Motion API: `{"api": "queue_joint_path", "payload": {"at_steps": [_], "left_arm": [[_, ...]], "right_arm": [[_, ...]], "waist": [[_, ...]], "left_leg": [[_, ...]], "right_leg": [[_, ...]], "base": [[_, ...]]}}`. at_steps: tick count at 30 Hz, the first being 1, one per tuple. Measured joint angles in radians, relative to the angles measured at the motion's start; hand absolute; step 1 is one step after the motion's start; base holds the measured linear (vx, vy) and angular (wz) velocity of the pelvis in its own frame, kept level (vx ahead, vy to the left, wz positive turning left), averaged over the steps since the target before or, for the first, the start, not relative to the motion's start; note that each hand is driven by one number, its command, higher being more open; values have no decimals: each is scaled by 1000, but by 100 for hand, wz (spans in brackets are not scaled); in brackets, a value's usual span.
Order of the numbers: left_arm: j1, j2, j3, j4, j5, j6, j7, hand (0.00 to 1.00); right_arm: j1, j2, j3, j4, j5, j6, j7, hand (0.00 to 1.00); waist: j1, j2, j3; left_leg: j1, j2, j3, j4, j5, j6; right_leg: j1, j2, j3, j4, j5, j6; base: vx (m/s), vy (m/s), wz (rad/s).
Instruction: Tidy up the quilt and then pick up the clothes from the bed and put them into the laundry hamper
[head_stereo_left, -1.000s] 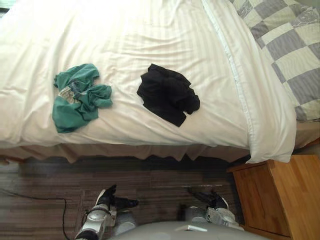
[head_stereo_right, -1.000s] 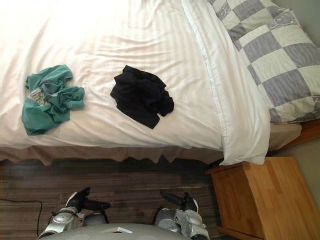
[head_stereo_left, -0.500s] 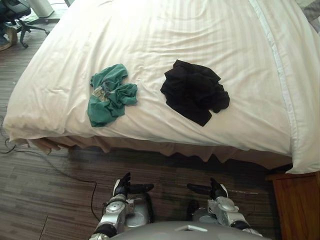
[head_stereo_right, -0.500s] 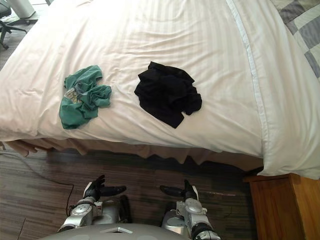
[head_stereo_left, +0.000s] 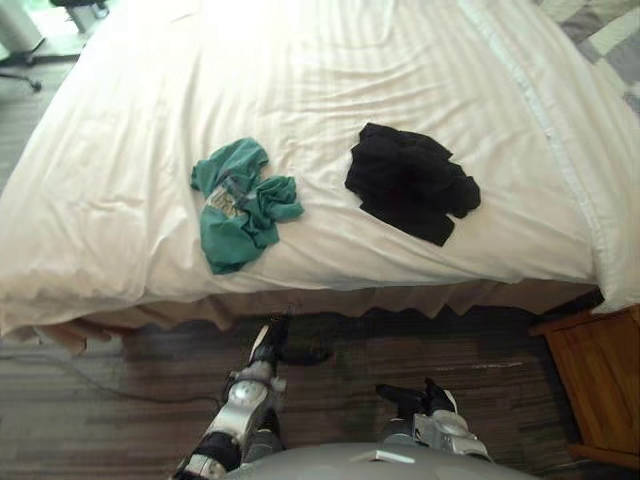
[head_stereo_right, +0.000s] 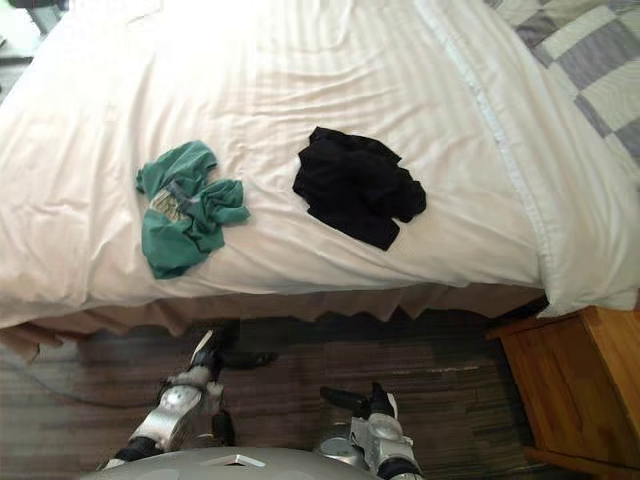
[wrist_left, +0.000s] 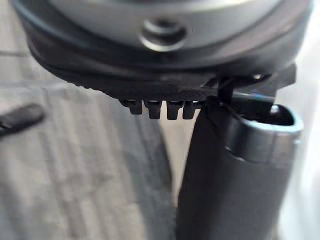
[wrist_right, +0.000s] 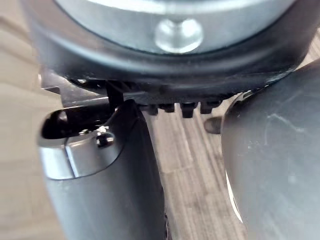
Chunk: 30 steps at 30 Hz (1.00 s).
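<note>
the left hand (head_stereo_left: 272, 345) hangs over the wooden floor (head_stereo_left: 120, 400) just short of the bed's edge, fingers loose and apart, holding nothing. the right hand (head_stereo_left: 422, 401) sits lower, close to the body, likewise slack and empty. off to the right stands a wooden nightstand (head_stereo_left: 598, 385). past the bed skirt, the green garment (head_stereo_left: 240, 205) lies crumpled on the white quilt (head_stereo_left: 350, 80) close to the near edge, almost straight ahead of the left hand. the black garment (head_stereo_left: 410, 183) lies bunched well apart to its right, a little further in. the quilt looks spread fairly flat, with a checked pillow (head_stereo_right: 600, 60) at the far right corner.

both garments look light, limp and unbreakable. they will likely sag and trail when lifted, so i judge a pinch into the thickest bunched fold near the middle safer than a loose hem, taking cloth without catching the quilt beneath.

against half a second ago, the whole view has swung, so the camera has moved; the clothes keep their shapes and places. the left hand has come up and forward towards the bed, while the right stays low.
</note>
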<state>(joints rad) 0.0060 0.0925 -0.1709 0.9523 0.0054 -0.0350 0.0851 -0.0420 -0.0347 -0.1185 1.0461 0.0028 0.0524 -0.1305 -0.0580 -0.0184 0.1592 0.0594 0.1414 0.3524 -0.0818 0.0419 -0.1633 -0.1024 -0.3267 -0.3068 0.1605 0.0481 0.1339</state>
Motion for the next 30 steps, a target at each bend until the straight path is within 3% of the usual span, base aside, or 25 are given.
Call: {"api": "queue_joint_path", "payload": {"at_steps": [1, 2, 3, 4, 5, 11, 14, 20, 23, 26, 28, 30], "left_arm": [[15, 10, 22, 27, -1, 11, 2, 100], [12, 24, 23, 35, 0, 17, 0, 100], [14, 37, 23, 38, -3, 17, 1, 100], [22, 46, 30, 39, -4, 17, 9, 100], [19, 48, 30, 42, -4, 16, 21, 100], [2, 16, 72, 64, -13, -6, 27, 100], [2, 4, 135, 72, -60, -7, 38, 100], [6, 2, 283, 135, -122, -1, 58, 100], [16, -22, 428, 152, -163, 4, 58, 100], [38, -41, 644, 161, -216, 16, 55, 100], [55, -36, 932, 177, -277, 32, 55, 100], [77, -14, 1110, 174, -317, 38, 55, 100]], "right_arm": [[-4, -1, 29, 0, 0, -2, -4, 100], [-7, 1, 33, 0, 1, -2, -4, 100], [-10, 4, 45, 0, 0, -2, -5, 100], [-11, 0, 70, 0, -15, -3, -4, 100], [-13, 3, 88, -1, -31, -10, -5, 100], [-15, -9, 119, 10, -38, -34, -6, 100], [-14, -8, 66, 42, -39, -35, -8, 100], [9, 11, -170, 81, 17, -17, -15, 100], [43, 12, -320, 92, 107, -18, -16, 100], [79, 12, -493, 111, 216, -15, -11, 100], [116, 9, -713, 127, 334, -13, -14, 100], [146, -6, -847, 128, 399, -13, -36, 100]], "waist": [[-2, -13, 8], [-2, -20, 13], [0, -26, 22], [2, -29, 29], [-4, -30, 32], [15, -11, 41], [26, -18, 38], [25, -25, 31], [22, -22, 26], [24, -24, 16], [24, -18, -7], [22, -8, -28]], "left_leg": [[-2, 11, 9, 3, 0, -1], [-4, 12, 7, 3, 2, -2], [-3, 14, 6, 3, 7, 1], [-3, 19, -2, 4, 17, 1], [-7, 33, -35, 3, 27, 3], [3, 45, -100, -2, 35, 5], [12, 42, -107, -3, 29, 0], [37, 37, -122, -3, 20, 0], [42, 36, -123, -3, 20, 0], [52, 35, -121, -3, 20, 0], [48, 35, -112, -4, 17, 1], [38, 37, -109, -8, 4, -9]], "right_leg": [[-10, 5, -74, 15, 5, -8], [-10, 7, -82, 14, 3, -9], [-10, 17, -68, 12, -12, -20], [-5, 44, -20, 2, -63, -35], [17, 92, 65, -28, -81, -26], [79, 105, 30, -43, -98, 2], [106, 105, 22, -67, -98, 9], [172, 106, -1, -107, -95, 19], [193, 105, -6, -116, -95, 19], [214, 105, -8, -128, -95, 18], [213, 106, -12, -129, -98, 18], [211, 106, -18, -129, -105, 29]], "base": [[-44, -27, -50], [-35, -39, -22], [-43, -54, -3], [-63, -129, 27], [-59, -141, 43], [8, -49, 33], [55, 3, 11], [82, -2, 14], [53, -3, 15], [13, -1, 6], [-8, -4, 4], [-34, 4, 12]]}}
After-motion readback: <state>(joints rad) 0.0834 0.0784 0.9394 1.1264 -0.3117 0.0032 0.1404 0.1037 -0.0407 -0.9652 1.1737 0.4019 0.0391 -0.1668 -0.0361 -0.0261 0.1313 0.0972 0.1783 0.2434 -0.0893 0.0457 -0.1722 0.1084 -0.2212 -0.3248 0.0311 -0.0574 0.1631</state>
